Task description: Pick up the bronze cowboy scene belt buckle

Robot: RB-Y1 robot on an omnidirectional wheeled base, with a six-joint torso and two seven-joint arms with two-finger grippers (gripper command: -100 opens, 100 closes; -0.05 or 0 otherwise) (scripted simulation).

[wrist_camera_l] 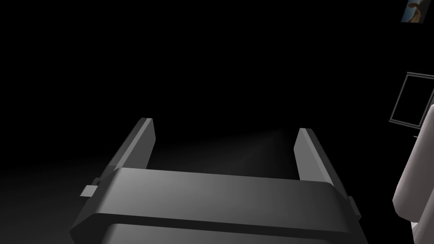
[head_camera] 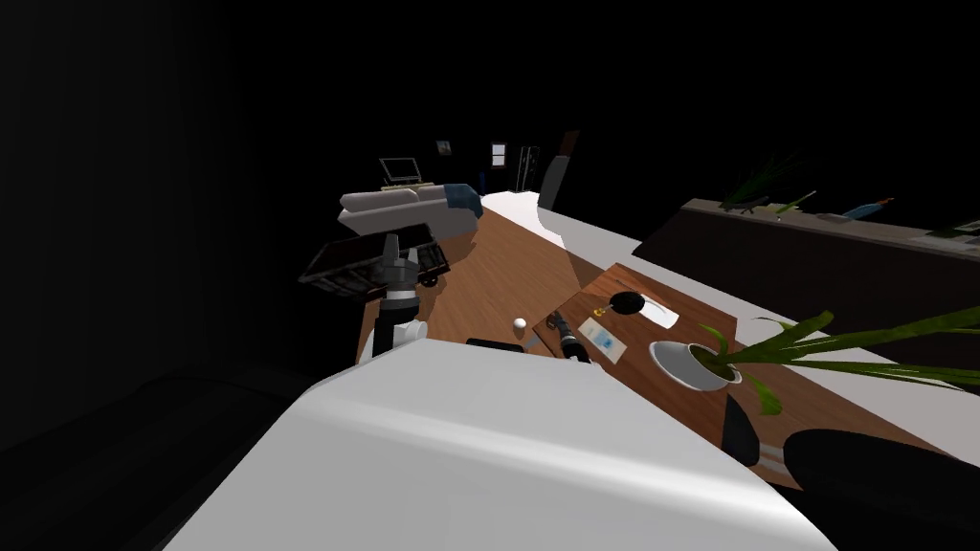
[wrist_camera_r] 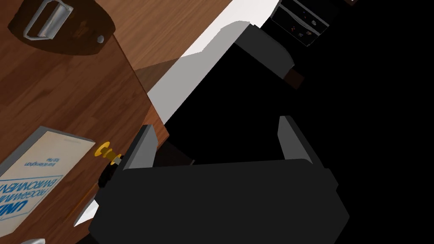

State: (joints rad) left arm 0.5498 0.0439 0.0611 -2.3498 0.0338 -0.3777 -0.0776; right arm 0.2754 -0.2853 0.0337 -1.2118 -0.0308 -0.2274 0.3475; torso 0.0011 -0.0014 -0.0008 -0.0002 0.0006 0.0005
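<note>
On the tabletop [wrist_camera_r: 63,97], the buckle [wrist_camera_r: 63,29] lay untouched. Right gripper [wrist_camera_r: 215,123] and left gripper [wrist_camera_l: 224,126] gaped empty; the whole grasp was left to do.

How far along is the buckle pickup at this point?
Done: nothing that shows; the belt buckle lies loop side up on the wooden table, untouched. In hand: the right gripper, jaws open and empty, hangs past the table's edge beside the book, well short of the buckle. The left gripper is open too. Left: reach the buckle, close on it, lift.
</note>
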